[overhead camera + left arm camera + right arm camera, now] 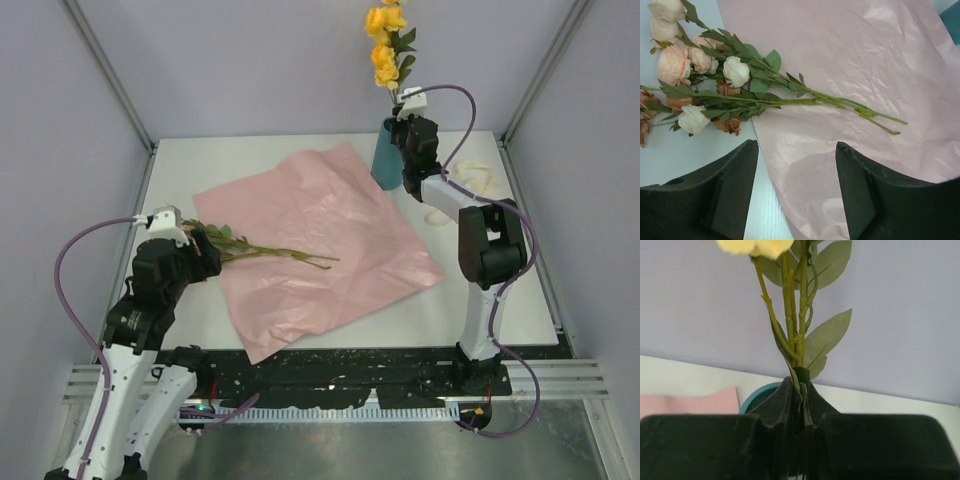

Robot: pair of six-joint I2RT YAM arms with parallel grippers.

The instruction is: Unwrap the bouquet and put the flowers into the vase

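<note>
Between the tightly closed jaws of the right gripper [801, 390], pinching the yellow flower stem [790, 325] upright, vase [757, 396] just beneath, for lowering straight in; holding left gripper [796, 165] wide, empty, other flowers [740, 95] lying just ahead.

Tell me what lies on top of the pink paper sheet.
The green stem ends of the loose flowers lie on the pink paper sheet; their blooms rest on the table. Anything beneath it is hidden.

White table [250, 160] with pink paper sheet [330, 240], teal vase [385, 160], cream ribbon [478, 178], loose flowers [270, 250]
</note>
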